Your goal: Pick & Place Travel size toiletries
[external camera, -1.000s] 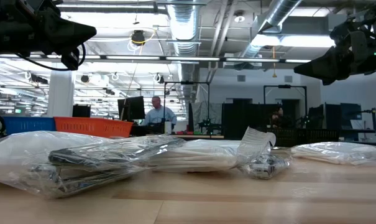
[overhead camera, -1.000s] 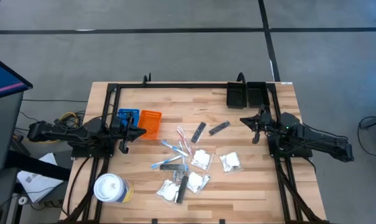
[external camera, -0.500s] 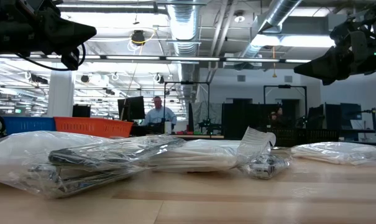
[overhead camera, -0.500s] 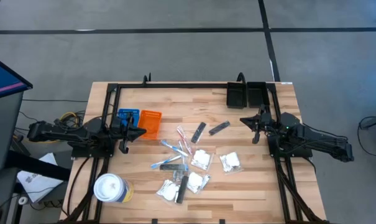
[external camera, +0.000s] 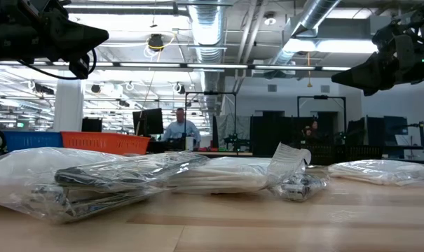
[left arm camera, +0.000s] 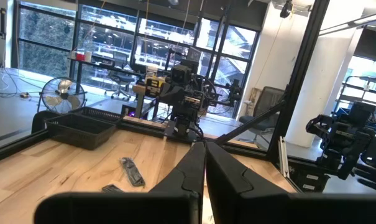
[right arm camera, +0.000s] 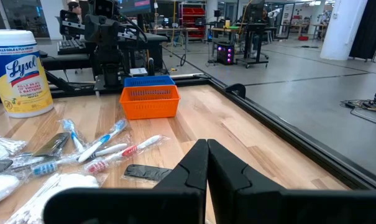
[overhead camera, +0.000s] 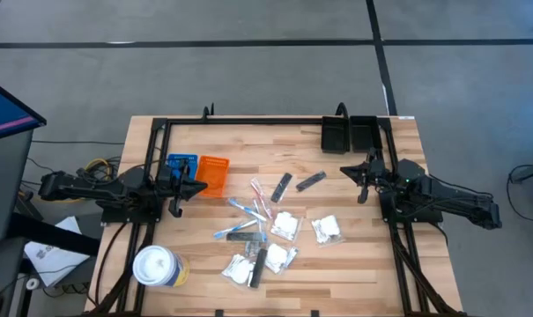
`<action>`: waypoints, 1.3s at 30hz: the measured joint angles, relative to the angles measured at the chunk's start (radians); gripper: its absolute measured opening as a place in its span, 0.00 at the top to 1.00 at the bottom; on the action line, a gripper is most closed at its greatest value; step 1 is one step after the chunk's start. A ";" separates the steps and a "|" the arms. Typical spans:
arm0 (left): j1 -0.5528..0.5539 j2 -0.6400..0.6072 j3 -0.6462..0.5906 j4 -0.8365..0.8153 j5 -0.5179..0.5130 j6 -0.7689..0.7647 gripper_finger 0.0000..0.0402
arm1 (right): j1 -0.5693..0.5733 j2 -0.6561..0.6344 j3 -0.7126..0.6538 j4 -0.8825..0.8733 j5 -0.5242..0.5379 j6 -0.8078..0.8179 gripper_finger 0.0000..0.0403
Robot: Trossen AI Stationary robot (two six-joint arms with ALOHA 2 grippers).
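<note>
1. Toiletries lie loose in the middle of the wooden table (overhead camera: 354,264), none of them held. At the near edge, clear packets (overhead camera: 248,267) with white contents sit in a clump, and a flat dark grey stick (overhead camera: 259,267) lies across them.
2. Level with the table top, these packets (external camera: 92,178) fill the foreground as crinkled plastic.
3. Just beyond that clump, two more packets (overhead camera: 285,224) and (overhead camera: 327,230) rest side by side, near but apart.
4. Beside them, toward the left arm, thin blue, pink and white toothbrush-like sticks (overhead camera: 248,211) are scattered in a loose fan; the right wrist view shows them too (right arm camera: 104,146).
5. A big round white lidded tub (overhead camera: 157,266) stands at the table's near left corner, well apart from the pile.
6. Farther back, two short dark grey sticks (overhead camera: 282,185) and (overhead camera: 311,180) lie flat, near each other without touching.
7. The left gripper (overhead camera: 201,187) hangs above the table's left side, its fingers (left arm camera: 191,171) pressed together on nothing.
8. Beneath and just beside it sit a blue ribbed tray (overhead camera: 180,167) and an orange ribbed tray (overhead camera: 214,175), side by side.
9. The right gripper (overhead camera: 344,172) hangs over the right side, fingers (right arm camera: 197,165) together and empty.
10. Two black bins (overhead camera: 350,134) sit at the far right corner.
11. A person (external camera: 179,130) sits in the room beyond.
</note>
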 joint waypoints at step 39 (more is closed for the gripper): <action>0.000 0.001 0.000 0.537 -0.024 0.112 0.98 | 0.066 0.051 -0.001 0.708 -0.071 0.166 1.00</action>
